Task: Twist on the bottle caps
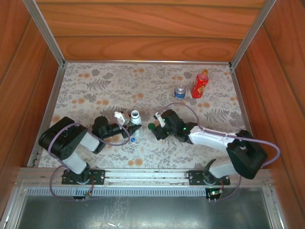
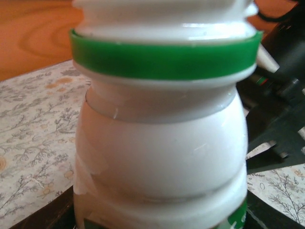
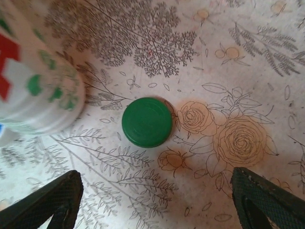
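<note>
The bottle caps carry no writing that you can read; the green cap (image 3: 147,122) shows only faint concentric rings on its top. The white bottle (image 2: 162,157) bears a label printed with green and red shapes, too blurred to read. The clear bottle (image 1: 179,92) has a blue label and the red bottle (image 1: 199,86) has pale markings, both too small to read. The right gripper (image 3: 157,191) stands wide open and holds nothing. Its fingers (image 3: 52,202) hover above the table (image 1: 95,86) with the green cap ahead of the gap. The left gripper (image 1: 125,122) is narrow around the white bottle. Its fingers (image 2: 45,217) lie close against both sides of the body just below the shoulder, but you cannot tell whether they clamp it. The white bottle stands upright and uncapped at mid-table, with bare threads above a green ring (image 2: 164,59) on its neck. The green cap lies flat just beside it. The blue cap (image 1: 133,139) lies near the bottle's near side. The orange cap (image 1: 205,72) sits on the red bottle at the far right, just beside the clear bottle.
</note>
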You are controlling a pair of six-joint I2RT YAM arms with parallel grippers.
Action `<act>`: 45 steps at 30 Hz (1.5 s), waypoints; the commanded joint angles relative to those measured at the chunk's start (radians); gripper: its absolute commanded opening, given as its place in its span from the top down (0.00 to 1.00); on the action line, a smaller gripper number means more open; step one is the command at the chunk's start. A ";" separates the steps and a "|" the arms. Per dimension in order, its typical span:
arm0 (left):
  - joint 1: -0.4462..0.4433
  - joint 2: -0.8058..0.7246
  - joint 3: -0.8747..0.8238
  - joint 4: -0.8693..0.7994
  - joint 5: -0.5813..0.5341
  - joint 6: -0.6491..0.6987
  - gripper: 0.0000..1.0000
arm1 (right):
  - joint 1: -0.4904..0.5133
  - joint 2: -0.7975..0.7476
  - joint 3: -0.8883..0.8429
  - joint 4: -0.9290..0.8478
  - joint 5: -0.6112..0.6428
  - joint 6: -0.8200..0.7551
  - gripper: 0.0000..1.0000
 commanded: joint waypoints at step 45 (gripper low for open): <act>-0.004 -0.001 -0.023 0.005 -0.032 0.024 0.43 | 0.032 0.305 0.190 0.039 0.036 0.049 0.44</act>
